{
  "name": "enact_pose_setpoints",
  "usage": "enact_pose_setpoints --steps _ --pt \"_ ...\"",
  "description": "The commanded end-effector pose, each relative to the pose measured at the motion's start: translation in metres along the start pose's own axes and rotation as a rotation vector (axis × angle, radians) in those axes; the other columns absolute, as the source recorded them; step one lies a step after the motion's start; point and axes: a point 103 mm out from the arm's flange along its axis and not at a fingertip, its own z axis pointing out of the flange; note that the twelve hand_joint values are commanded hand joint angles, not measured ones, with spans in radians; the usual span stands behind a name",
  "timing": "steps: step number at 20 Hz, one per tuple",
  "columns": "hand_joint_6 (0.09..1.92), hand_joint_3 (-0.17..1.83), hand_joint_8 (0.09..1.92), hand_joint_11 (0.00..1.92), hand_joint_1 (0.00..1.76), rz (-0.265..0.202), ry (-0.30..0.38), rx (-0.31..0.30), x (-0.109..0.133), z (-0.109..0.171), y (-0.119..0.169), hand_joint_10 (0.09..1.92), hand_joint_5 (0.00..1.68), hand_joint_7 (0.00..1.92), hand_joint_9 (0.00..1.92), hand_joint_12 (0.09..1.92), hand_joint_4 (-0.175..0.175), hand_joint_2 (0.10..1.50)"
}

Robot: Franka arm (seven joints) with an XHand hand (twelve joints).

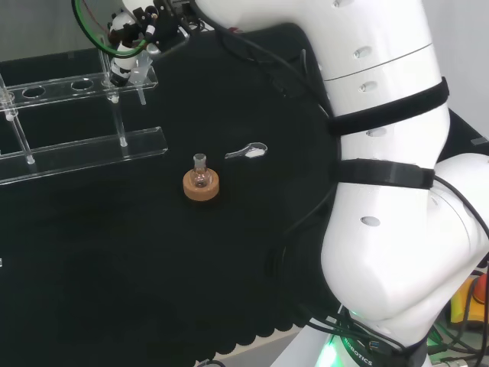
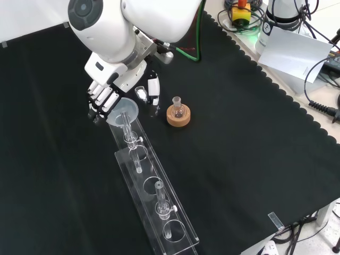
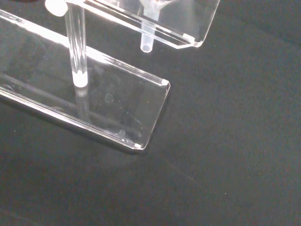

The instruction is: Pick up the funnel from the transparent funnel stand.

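A black cloth (image 2: 249, 138) with a scalloped hem covers the bench (image 2: 319, 210) — pale bench surface shows past its right edge in the front view, strewn with cables (image 2: 319, 79) and a white sheet (image 2: 298, 56). A grey wall (image 1: 38, 27) stands behind.

A lab: glass flask (image 2: 177, 105), clear funnel stand (image 2: 154, 199)

The head view looks from behind the arm, the front view faces it, both seeing the clear stand (image 1: 84, 149) (image 2: 151, 199); the wrist view sits close above it (image 3: 117, 113).
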Motion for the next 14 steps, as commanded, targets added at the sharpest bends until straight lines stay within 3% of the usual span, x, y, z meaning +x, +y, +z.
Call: enact_pose_setpoints --steps 1,14 --pt "0.09 0.20 0.31 0.18 0.55 0.001 0.001 0.004 -0.0003 0.0027 0.0031 0.85 0.07 0.00 0.04 1.41 -0.041 0.75" --pt "0.09 0.19 0.34 0.18 0.55 0.000 0.013 0.013 -0.0027 0.0123 0.0125 0.85 0.07 0.00 0.05 1.41 -0.043 0.75"
